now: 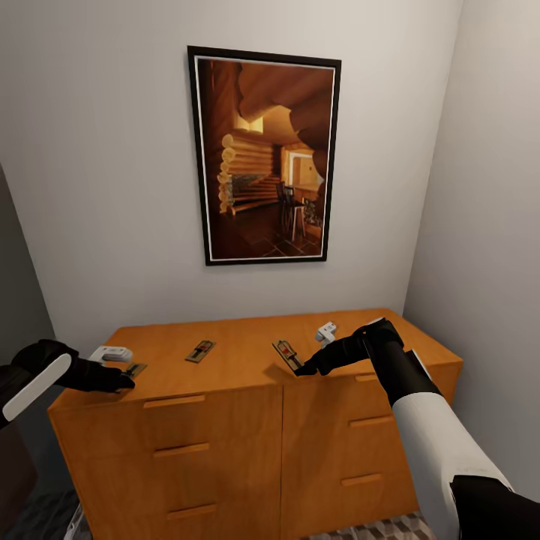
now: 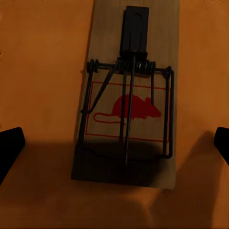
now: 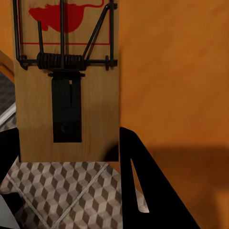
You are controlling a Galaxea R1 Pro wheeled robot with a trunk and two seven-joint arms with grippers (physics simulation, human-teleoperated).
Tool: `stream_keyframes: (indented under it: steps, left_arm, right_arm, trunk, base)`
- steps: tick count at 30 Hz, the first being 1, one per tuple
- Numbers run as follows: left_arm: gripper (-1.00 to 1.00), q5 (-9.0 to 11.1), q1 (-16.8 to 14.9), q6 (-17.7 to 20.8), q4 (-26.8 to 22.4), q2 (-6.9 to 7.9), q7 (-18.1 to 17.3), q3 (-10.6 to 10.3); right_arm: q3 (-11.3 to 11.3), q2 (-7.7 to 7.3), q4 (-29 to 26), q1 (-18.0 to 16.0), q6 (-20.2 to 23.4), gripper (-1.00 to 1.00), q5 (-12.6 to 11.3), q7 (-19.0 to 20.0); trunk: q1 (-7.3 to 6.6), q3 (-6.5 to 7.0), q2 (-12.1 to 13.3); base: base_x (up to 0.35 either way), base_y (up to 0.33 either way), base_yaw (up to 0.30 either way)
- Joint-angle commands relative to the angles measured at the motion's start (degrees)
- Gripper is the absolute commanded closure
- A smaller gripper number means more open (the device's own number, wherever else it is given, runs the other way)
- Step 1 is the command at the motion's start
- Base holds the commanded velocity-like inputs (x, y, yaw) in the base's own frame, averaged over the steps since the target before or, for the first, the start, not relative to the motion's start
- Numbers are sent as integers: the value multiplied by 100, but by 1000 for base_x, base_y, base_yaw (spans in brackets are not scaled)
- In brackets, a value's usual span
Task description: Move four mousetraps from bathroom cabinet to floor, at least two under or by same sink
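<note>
Three mousetraps show on top of the cabinet [image 1: 225,352] in my head view: one at the far-left end [image 1: 135,368] under my left pincer [image 1: 120,381], one left of centre [image 1: 200,350], one right of centre [image 1: 287,352] at my right pincer [image 1: 304,370]. I cannot find a fourth.

Left wrist view: the left trap [image 2: 129,95] lies flat on the orange wood, its long axis running straight away from the pincer, bait-plate end far, spring bar across the middle. My two fingertips [image 2: 9,145] sit spread well apart on either side of its near end, gripping nothing.

Right wrist view: the right trap [image 3: 67,81] overhangs the cabinet's front edge, with the cube-pattern floor [image 3: 62,191] visible below. One finger [image 3: 138,191] stands just beside its near corner; whether the pincer has hold of the board, I cannot tell.

Judgement: the left arm is squarely lined up. Closing across the trap's short width is the next move.
</note>
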Motion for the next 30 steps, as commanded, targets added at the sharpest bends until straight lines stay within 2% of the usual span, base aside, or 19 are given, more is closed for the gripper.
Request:
stream_keyframes:
  steps: [1,12,30]
  left_arm:
    - [-100,-121,2,1,2,4,-56,-140]
    - [-100,-125,2,1,3,7,-56,-139]
    - [-100,-122,2,1,5,7,-56,-140]
  right_arm:
    - [-26,9,-6,-5,59,100,46,43]
    - [-26,11,-6,-5,58,100,51,42]
    - [-26,11,-6,-5,65,100,52,42]
  trunk:
    - [24,-28,-44]
    - [265,-225,-485]
    - [265,-225,-485]
  base:
    - [0,0,0]
    - [0,0,0]
    - [0,0,0]
